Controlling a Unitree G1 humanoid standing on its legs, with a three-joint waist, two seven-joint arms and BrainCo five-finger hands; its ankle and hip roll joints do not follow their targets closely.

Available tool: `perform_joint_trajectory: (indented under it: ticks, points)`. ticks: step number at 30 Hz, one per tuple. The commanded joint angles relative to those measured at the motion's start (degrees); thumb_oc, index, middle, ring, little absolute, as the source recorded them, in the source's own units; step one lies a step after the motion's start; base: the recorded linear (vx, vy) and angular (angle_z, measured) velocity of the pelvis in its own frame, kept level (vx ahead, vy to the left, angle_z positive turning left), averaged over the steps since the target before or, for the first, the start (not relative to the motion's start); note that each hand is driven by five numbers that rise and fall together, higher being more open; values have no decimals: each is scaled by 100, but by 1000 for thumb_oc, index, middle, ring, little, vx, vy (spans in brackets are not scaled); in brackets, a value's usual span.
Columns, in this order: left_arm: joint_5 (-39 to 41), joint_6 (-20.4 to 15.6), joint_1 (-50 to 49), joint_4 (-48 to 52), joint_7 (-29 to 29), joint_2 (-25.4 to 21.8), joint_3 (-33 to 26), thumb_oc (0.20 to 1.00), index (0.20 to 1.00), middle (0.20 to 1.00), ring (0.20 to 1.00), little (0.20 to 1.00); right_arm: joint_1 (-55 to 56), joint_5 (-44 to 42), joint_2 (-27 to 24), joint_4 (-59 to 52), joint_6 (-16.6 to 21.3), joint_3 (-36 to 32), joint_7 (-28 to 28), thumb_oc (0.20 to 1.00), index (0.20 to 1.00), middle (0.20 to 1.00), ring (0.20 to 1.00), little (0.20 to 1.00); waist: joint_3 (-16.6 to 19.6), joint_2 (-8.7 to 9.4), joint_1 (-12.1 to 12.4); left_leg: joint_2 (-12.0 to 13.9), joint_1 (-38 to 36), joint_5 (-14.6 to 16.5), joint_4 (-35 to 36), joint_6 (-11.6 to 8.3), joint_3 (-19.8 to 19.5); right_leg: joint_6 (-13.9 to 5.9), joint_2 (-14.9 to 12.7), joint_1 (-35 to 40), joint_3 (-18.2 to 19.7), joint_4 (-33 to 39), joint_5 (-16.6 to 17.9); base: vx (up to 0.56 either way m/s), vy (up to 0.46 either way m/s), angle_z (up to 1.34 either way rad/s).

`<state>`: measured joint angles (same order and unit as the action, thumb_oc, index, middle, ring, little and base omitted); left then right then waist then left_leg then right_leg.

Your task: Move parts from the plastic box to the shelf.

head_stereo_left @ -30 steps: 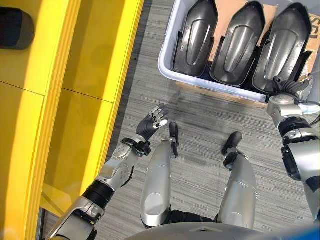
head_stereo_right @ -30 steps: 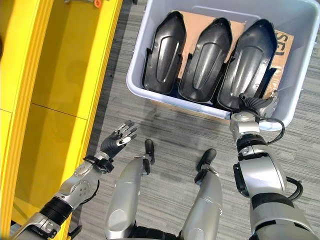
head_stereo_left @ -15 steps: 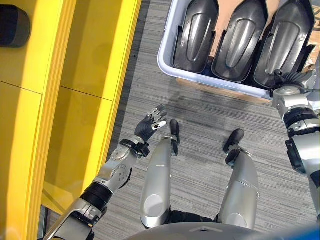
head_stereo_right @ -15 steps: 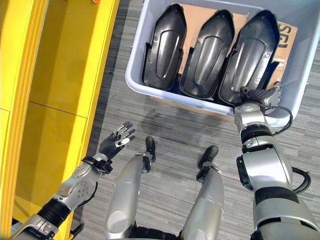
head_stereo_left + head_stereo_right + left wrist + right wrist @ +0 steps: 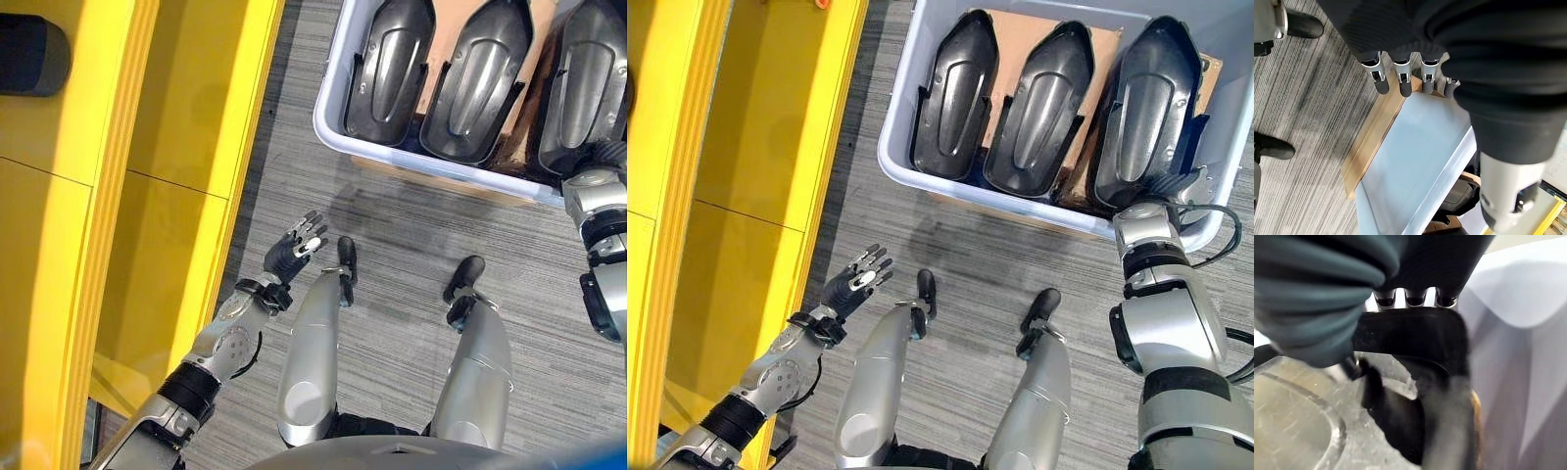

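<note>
A pale plastic box [image 5: 950,191] on the floor ahead holds three black shell-shaped parts standing side by side: left [image 5: 955,93], middle [image 5: 1038,108] and right [image 5: 1146,108]. My right hand [image 5: 1151,196] is at the box's near rim, its fingers [image 5: 1415,298] curled over the near end of the right part [image 5: 1410,333]. That part stands apart from the middle one, with brown cardboard [image 5: 1083,166] showing between them. My left hand [image 5: 294,250] hangs open over the carpet, between the yellow shelf [image 5: 176,147] and the box, holding nothing.
The yellow shelf runs along the whole left side. A dark rounded thing [image 5: 29,54] lies on it at the far left. A wooden base [image 5: 1371,142] shows under the box. Grey carpet [image 5: 294,147] lies between shelf and box.
The right part has shifted right and away from the middle part, and my right hand has gone with it. My left hand has barely moved.
</note>
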<state>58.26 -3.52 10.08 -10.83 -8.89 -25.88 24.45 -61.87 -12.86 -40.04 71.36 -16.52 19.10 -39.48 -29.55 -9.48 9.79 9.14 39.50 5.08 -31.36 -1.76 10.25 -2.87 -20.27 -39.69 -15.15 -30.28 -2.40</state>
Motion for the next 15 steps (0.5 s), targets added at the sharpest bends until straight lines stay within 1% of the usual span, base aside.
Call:
perform_joint_trajectory:
  ticks: [1, 4, 5, 6, 9, 10, 11, 12, 14, 15]
  points:
    - [132, -138, -166, 250, -220, 112, 35, 1000, 1000, 1000, 1000, 1000, 706, -157, 502, 301, -313, 14, 213, 200, 200, 200, 200, 200, -24, -198, 208, -88, 232, -288, 507, 1, -150, -189, -31, -249, 28, -1195, -703, 0, 0, 0]
    - [297, -182, -193, 253, -153, 120, 16, 1000, 1000, 1000, 1000, 1000, 844, 11, 484, 275, -211, -43, 97, 200, 200, 200, 200, 200, -24, -184, 187, -85, 244, -303, 531, -9, -153, -194, -8, -253, 14, -1147, -687, 0, 0, 0]
    - [279, -227, -202, 214, -133, 136, -26, 1000, 1000, 1000, 1000, 1000, 957, 229, 521, 238, -224, -66, -38, 200, 200, 200, 200, 200, -24, -176, 167, -82, 244, -291, 524, -7, -145, -193, -3, -270, 22, -1152, -685, 0, 0, 0]
    - [269, -251, -211, 174, -146, 159, -44, 1000, 1000, 1000, 1000, 1000, 1072, 220, 555, 226, -204, -82, -192, 200, 200, 200, 200, 200, -24, -169, 153, -76, 253, -292, 518, -4, -140, -193, 4, -279, 28, -1148, -677, 0, 0, 0]
    - [221, -309, -222, 109, -193, 178, -75, 1000, 1000, 1000, 1000, 1000, 1236, 147, 589, 220, -94, -142, -413, 200, 200, 200, 200, 200, -24, -164, 130, -79, 241, -294, 530, -2, -132, -196, 19, -269, 32, -1115, -663, 0, 0, 0]
    - [193, -351, -222, 71, -215, 188, -83, 1000, 1000, 1000, 1000, 1000, 1309, 118, 615, 211, 73, -185, -545, 200, 200, 200, 200, 200, -24, -164, 116, -78, 218, -297, 548, -1, -119, -195, 31, -255, 36, -1090, -655, -42, -9, 0]
    - [190, -369, -235, 42, -241, 204, -101, 1000, 1000, 1000, 1000, 1000, 1401, 77, 656, 151, 364, -252, -732, 200, 200, 200, 200, 200, -24, -165, 91, -79, 185, -294, 568, 0, -102, -193, 52, -232, 52, -1049, -643, -37, -7, 0]
    - [188, -371, -239, 39, -245, 204, -103, 1000, 1000, 1000, 1000, 1000, 1414, 77, 661, 143, 416, -260, -758, 200, 200, 200, 200, 200, -24, -164, 90, -78, 176, -294, 572, 0, -99, -193, 54, -225, 54, -1043, -641, -34, -8, 0]
    - [111, -405, -270, 20, -295, 187, -131, 1000, 1000, 1000, 1000, 1000, 1489, 219, 714, -37, 965, -352, -961, 200, 200, 200, 200, 200, -24, -155, 52, -74, 77, -283, 609, -10, -71, -197, 84, -147, 67, -964, -622, -17, -6, 0]
    - [100, -407, -282, 1, -323, 187, -146, 1000, 1000, 1000, 1000, 1000, 1515, 319, 736, -116, 1058, -366, -1034, 200, 200, 200, 200, 200, -24, -150, 42, -71, 34, -283, 631, -12, -58, -199, 97, -115, 70, -932, -611, -45, -18, 0]
